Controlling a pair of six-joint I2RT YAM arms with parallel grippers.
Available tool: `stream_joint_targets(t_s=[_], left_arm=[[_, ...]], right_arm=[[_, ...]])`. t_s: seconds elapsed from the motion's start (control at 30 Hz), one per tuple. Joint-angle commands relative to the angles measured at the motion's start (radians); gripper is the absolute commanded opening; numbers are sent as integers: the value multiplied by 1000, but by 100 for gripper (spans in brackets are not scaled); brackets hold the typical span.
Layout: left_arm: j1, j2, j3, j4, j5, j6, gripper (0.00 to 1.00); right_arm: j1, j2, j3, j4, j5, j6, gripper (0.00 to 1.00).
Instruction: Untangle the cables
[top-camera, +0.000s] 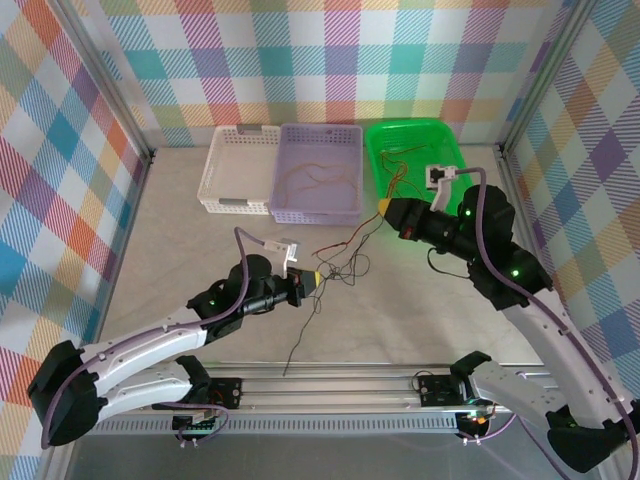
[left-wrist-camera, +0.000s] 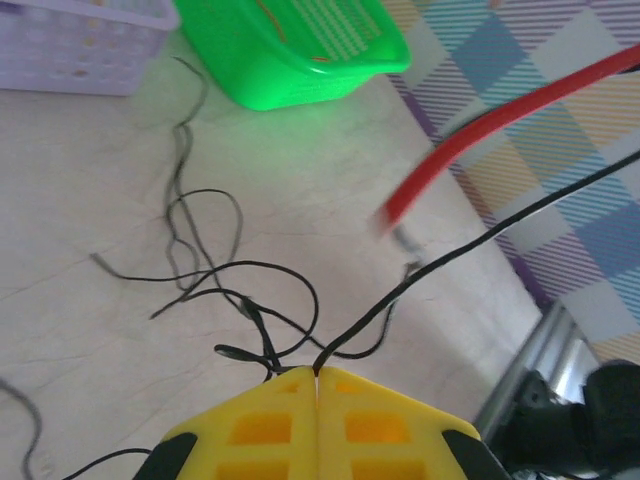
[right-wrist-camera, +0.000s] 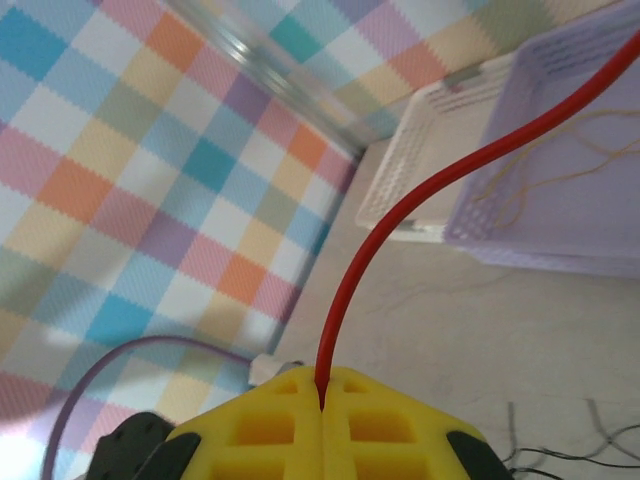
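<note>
My left gripper (top-camera: 320, 277) is well above the middle of the table, its yellow jaws shut on a thin black cable (left-wrist-camera: 354, 334). That cable belongs to a loose black tangle (top-camera: 345, 268) lying just right of the gripper. Further right and higher, my right gripper (top-camera: 383, 208) hovers near the green basket (top-camera: 415, 150), shut on a red cable (right-wrist-camera: 341, 306). The red cable (top-camera: 350, 235) slopes down from it toward the tangle. In the left wrist view my left gripper (left-wrist-camera: 318, 372) pinches the black strand and the red cable (left-wrist-camera: 480, 135) crosses at the upper right. My right gripper (right-wrist-camera: 322, 398) has the red cable rising from its tips.
A purple basket (top-camera: 318, 175) at the back centre holds orange and brown wires (right-wrist-camera: 540, 170). A white basket (top-camera: 235, 170) stands to its left, and the green basket holds a few wires too. One black strand (top-camera: 292, 350) trails toward the near rail. Checked walls enclose the table.
</note>
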Motion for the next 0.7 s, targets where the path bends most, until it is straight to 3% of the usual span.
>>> stream_joint_targets(t_s=[0.0, 0.27, 0.53, 0.67], left_arm=[[4, -54, -24, -117, -145, -22, 0], [98, -150, 1, -324, -311, -98, 0], [181, -170, 150, -520, -308, -125, 0], [193, -161, 240, -597, -308, -111, 0]], right_arm=[[3, -30, 53, -115, 179, -79, 0], [3, -66, 122, -218, 361, -165, 0], [1, 23, 203, -250, 422, -268, 0], [-3, 115, 266, -241, 537, -361, 0]])
